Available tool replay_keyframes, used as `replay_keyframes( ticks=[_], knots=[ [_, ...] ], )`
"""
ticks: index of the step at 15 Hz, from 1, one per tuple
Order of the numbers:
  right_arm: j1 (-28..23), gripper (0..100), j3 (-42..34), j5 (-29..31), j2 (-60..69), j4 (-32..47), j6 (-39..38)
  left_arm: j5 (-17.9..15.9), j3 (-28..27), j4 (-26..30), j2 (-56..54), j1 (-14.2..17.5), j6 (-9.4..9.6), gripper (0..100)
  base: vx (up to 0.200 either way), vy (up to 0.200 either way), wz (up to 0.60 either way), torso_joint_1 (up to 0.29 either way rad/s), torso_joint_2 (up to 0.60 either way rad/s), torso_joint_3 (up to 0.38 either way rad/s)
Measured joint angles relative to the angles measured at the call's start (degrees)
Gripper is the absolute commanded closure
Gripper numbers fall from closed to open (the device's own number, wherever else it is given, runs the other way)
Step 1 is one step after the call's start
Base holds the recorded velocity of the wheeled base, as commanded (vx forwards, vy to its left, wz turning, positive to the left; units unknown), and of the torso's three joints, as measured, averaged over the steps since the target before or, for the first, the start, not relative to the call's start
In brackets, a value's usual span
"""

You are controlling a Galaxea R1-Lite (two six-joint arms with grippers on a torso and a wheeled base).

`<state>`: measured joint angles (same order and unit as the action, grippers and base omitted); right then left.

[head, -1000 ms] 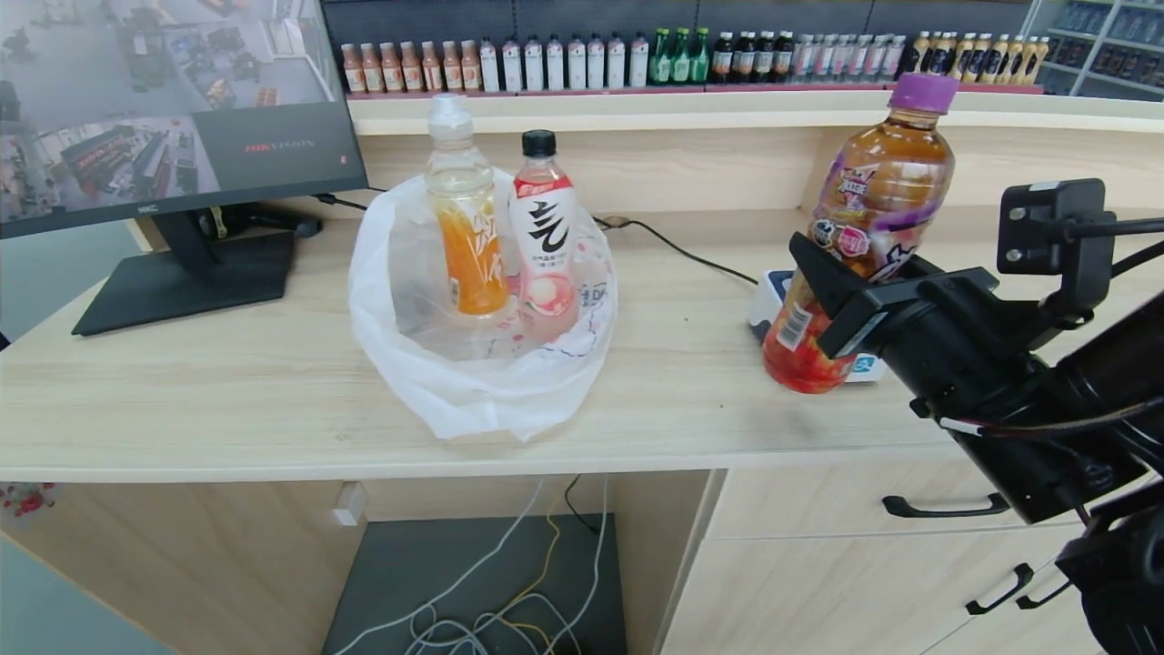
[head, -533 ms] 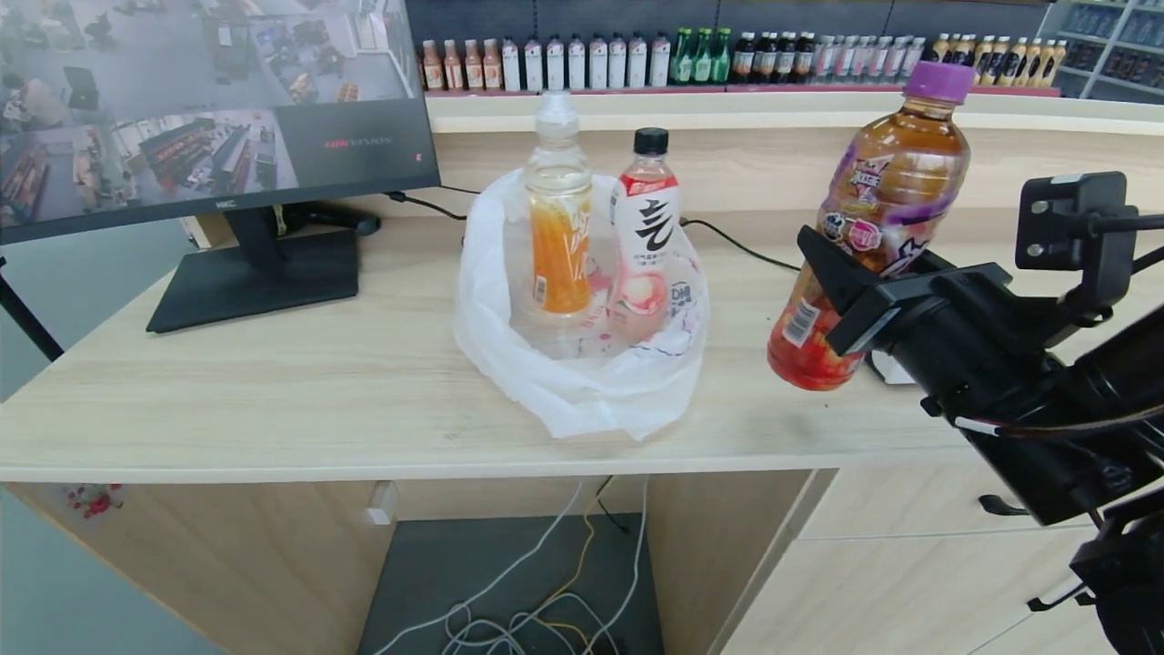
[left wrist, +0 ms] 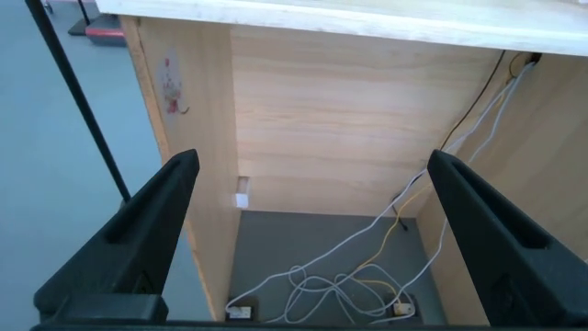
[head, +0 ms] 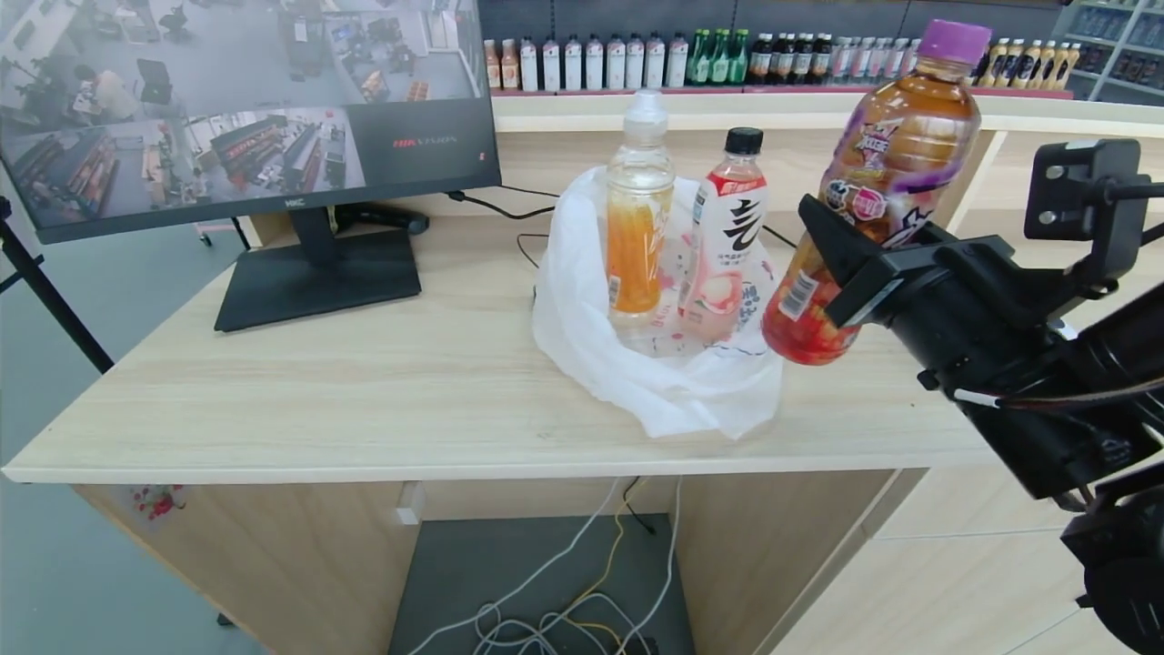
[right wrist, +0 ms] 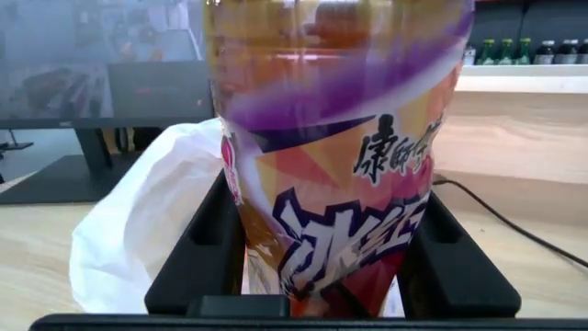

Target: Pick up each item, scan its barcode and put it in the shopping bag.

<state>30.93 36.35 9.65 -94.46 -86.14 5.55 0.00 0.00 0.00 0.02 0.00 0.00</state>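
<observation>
- The worktop (head: 364, 391) carries the shopping bag (head: 582, 337).
- The bottle (head: 896, 136) hangs just right of the bag, purple cap up, long axis near upright with its base tipped bagward. It looks full, heavy and slick, so hold it low on the body.
- The right gripper (head: 835, 273) is clamped round its lower body.
- The left gripper (left wrist: 312, 161) is spread wide, well below the bag.

head: down onto counter (head: 364, 400) | left wrist: low, under it | right wrist: near bottle (right wrist: 340, 156); shares bag (right wrist: 129, 230)
</observation>
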Motion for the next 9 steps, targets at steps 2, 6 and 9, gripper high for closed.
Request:
replay_keyframes(
  ticks=[2, 6, 9],
  knots=[
    [0.22, 100, 1.93, -0.18, -0.95, -0.09, 0.02, 0.0, 0.0, 0.0, 0.0, 0.0, 0.02, 0, 0.0, 0.0, 0.0, 0.0, 0.0, 0.0],
    [0.32, 100, 6.47, -0.18, -4.38, -0.11, 0.02, 0.0, 0.0, 0.0, 0.0, 0.0, 0.0, 0, 0.0, 0.0, 0.0, 0.0, 0.0, 0.0],
    [0.71, 100, 10.19, -0.22, -7.63, -0.16, 0.0, 0.0, 0.0, 0.0, 0.0, -0.05, 0.05, 0, 0.0, 0.0, 0.0, 0.0, 0.0, 0.0]
  ],
)
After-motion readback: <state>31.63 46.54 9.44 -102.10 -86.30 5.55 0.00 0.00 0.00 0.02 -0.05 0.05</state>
